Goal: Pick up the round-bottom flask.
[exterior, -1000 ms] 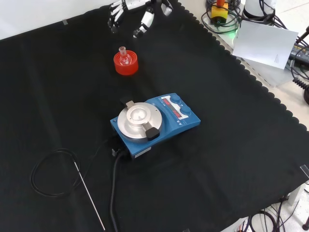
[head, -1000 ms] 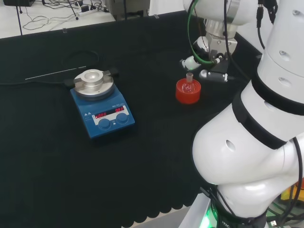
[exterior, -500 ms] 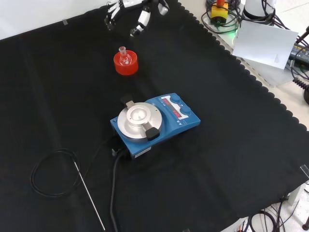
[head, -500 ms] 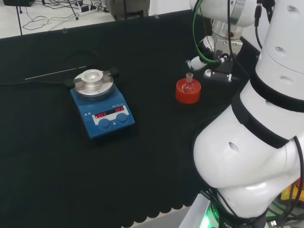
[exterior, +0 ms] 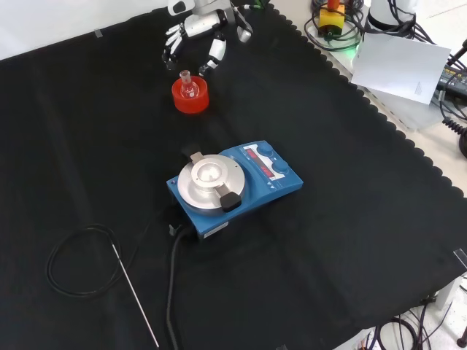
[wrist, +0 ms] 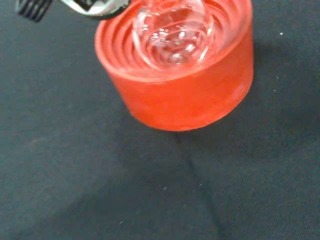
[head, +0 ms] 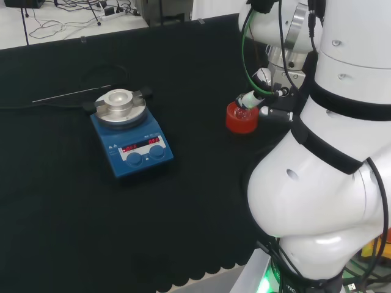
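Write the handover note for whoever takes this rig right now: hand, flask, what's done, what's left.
Hand: open, fingers spread and pointing down, just beyond the flask in the front view; holding nothing.
Round-bottom flask: upright, seated in its red ribbed stand on the black cloth; the wrist view looks down on the bulb at close range.
Blue hotplate stirrer: nearer the front camera, apart from the stand, not involved.
Done: the hand is at the flask.
Left: close the fingers round the flask, then lift it out of the stand.
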Tool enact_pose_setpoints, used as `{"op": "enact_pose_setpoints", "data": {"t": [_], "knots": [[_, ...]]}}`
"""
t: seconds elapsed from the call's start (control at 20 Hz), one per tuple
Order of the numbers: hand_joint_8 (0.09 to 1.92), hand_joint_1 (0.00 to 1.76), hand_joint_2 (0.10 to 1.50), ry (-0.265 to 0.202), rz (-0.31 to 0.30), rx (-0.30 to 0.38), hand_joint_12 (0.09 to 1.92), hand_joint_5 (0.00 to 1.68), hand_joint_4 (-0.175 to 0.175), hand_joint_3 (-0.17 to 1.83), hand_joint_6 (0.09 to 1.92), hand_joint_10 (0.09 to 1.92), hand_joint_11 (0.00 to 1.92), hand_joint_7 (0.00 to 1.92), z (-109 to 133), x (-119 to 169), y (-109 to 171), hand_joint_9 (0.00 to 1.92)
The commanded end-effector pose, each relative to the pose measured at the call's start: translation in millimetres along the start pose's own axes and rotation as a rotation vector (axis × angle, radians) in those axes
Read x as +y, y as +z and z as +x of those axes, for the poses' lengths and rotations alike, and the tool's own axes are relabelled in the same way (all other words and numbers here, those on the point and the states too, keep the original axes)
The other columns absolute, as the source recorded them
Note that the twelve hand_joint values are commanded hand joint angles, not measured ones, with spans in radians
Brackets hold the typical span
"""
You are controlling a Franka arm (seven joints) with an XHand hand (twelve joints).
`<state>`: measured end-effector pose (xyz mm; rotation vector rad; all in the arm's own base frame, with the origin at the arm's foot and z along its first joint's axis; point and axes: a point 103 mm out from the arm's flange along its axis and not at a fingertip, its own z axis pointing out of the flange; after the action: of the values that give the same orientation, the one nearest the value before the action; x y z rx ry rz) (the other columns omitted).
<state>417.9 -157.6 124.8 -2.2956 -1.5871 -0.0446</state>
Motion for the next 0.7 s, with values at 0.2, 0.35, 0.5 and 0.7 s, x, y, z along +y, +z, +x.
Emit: {"op": "enact_pose_setpoints", "data": {"t": [0.2,0.35,0.5,0.7], "knots": [[0.69,0.84,0.69,-0.011,-0.035,-0.001,1.42,0.57,-0.028,0.59,0.30,0.70,0.07,0.27,-1,11,10,0.42],[0.69,0.85,0.68,-0.015,-0.036,0.005,1.42,0.56,-0.028,0.59,0.29,0.70,0.07,0.27,0,12,14,0.42],[0.69,0.85,0.67,-0.017,-0.037,0.005,1.42,0.56,-0.028,0.59,0.29,0.70,0.07,0.27,1,13,18,0.42],[0.69,0.86,0.66,-0.017,-0.042,0.008,1.42,0.57,-0.029,0.59,0.30,0.70,0.08,0.28,2,16,20,0.43]]}}
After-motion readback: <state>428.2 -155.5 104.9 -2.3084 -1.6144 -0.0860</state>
